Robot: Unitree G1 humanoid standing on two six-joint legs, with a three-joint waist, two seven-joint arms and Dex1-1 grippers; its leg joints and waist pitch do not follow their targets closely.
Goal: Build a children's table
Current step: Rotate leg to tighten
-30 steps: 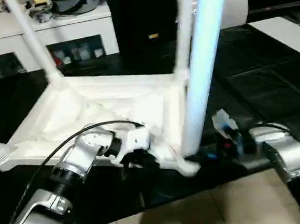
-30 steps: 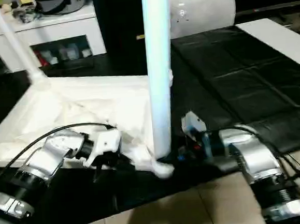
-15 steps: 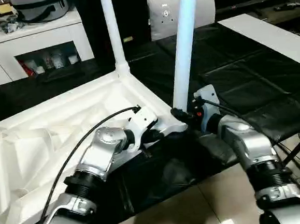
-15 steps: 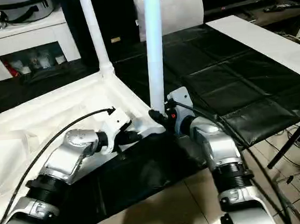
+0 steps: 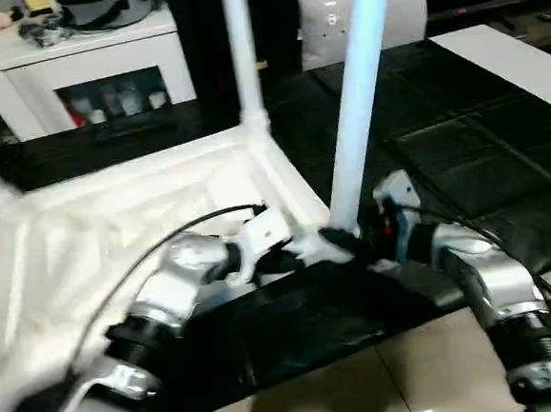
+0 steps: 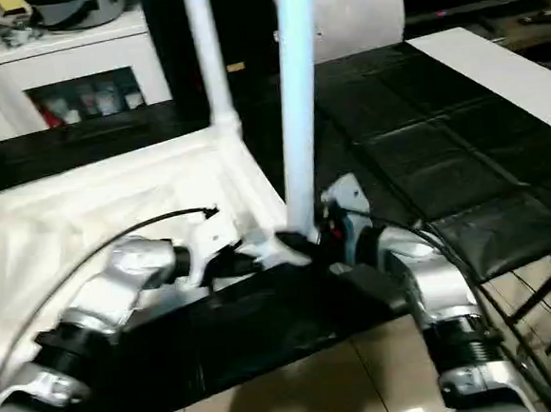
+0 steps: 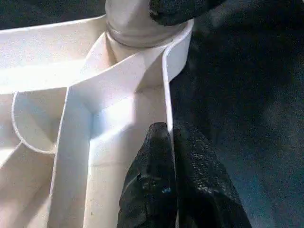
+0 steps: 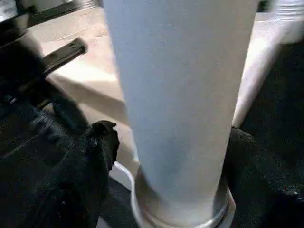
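Worktop: black padded worktop (image 5: 462,153).
Tabletop: white plastic rectangular tabletop (image 5: 116,238), ribbed underside up, near worktop's front edge.
Legs: three white tapered round legs (image 5: 358,104) seen upright in corner sockets; fourth unconfirmed.
Left pincer (image 7: 172,142): pinching tabletop rim.
Right pincer (image 8: 171,156): spread around near leg's base, touching.
Progress: mostly assembled; seating check left.

Both silver forearms reach forward, left gripper (image 7: 167,190) fingers pinched, right gripper (image 8: 166,185) fingers spread.
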